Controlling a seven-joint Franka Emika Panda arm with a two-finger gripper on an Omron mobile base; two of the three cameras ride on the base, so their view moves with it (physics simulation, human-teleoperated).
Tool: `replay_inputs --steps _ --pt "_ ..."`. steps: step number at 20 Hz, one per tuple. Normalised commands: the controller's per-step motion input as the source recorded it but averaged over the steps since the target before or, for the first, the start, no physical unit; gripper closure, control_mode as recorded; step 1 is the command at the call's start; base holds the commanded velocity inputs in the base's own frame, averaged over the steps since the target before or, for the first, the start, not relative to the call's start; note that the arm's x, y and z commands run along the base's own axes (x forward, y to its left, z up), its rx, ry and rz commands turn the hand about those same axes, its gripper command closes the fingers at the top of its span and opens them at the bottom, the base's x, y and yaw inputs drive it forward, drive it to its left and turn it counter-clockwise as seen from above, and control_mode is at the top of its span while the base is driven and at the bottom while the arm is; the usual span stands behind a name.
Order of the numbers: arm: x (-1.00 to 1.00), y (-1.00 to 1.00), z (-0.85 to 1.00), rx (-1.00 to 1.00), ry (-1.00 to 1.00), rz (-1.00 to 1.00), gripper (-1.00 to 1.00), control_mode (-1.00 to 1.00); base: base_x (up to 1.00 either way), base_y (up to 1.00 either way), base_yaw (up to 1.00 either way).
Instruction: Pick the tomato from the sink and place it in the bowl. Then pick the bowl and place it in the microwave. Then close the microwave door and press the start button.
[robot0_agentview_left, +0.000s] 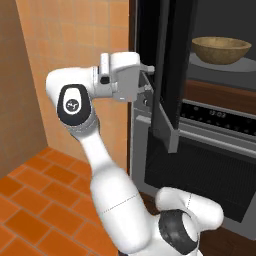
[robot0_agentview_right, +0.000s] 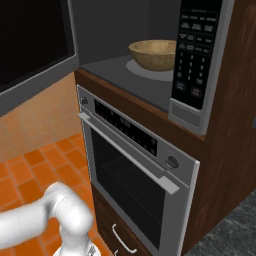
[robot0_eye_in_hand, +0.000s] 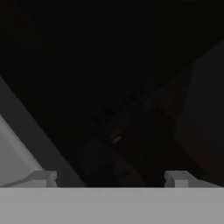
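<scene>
The microwave (robot0_agentview_right: 150, 30) stands open above the oven. Inside it, on the round plate, sits the tan bowl (robot0_agentview_left: 221, 49) (robot0_agentview_right: 154, 54). The tomato is hidden from view and the sink is out of view. The microwave door (robot0_agentview_left: 167, 75) (robot0_agentview_right: 30, 50) swings out to the left, seen edge-on in the left base view. My gripper (robot0_agentview_left: 148, 85) is open and sits against the door's outer face, nothing between its fingers. In the hand view the fingertips (robot0_eye_in_hand: 43, 177) stand wide apart in front of the dark door glass (robot0_eye_in_hand: 109, 87).
The microwave's keypad panel (robot0_agentview_right: 196, 55) is on its right side. Below is the steel oven (robot0_agentview_left: 215, 150) (robot0_agentview_right: 135, 165) with a bar handle (robot0_agentview_right: 127, 155). An orange tiled wall (robot0_agentview_left: 75, 40) and floor (robot0_agentview_left: 35, 200) lie to the left.
</scene>
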Motion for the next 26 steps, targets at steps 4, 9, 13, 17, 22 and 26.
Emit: replay_inputs --steps 4,9,13,17,22,26 --pt "-0.09 -0.97 0.00 0.06 0.00 0.05 -1.00 -1.00 0.00 0.00 0.00" --pt "0.00 -0.87 0.00 0.02 -0.05 0.10 -1.00 -1.00 0.00 0.00 0.00" --pt "0.00 -0.73 0.00 0.01 -0.03 0.14 -1.00 -1.00 0.00 0.00 0.00" --pt "0.07 -0.60 0.00 0.00 -0.01 0.13 -1.00 -1.00 0.00 0.00 0.00" --pt "0.13 -0.76 0.00 0.08 0.00 0.29 -1.00 -1.00 0.00 0.00 0.00" --pt "0.30 -0.71 0.00 0.20 0.00 0.40 -1.00 -1.00 0.00 0.00 0.00"
